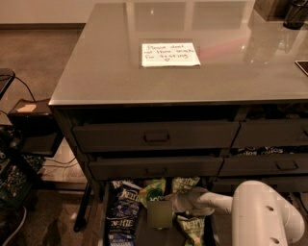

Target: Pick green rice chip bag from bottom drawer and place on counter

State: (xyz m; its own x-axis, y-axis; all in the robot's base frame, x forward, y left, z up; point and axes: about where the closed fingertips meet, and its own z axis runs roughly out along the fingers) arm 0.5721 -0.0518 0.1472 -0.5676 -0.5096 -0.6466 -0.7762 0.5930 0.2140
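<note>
The bottom drawer (144,235) is pulled open at the foot of the cabinet and holds several snack bags. The green rice chip bag (152,193) sits near the drawer's back, tilted, with white lettering partly showing. My gripper (169,205) reaches in from the right on a white arm (262,216). It is at the bag's right edge and closing on it, and the bag looks raised off the other bags. The counter (106,72) is the glossy grey top above, bearing a white handwritten note (170,54).
Dark blue Kettle bags (120,211) lie to the left in the drawer and olive-green ones (191,229) below and behind the gripper. Two shut drawers with recessed handles (156,137) are right above. A dark cart and cables (29,134) stand to the left. A dark cup (294,14) is at the counter's far right.
</note>
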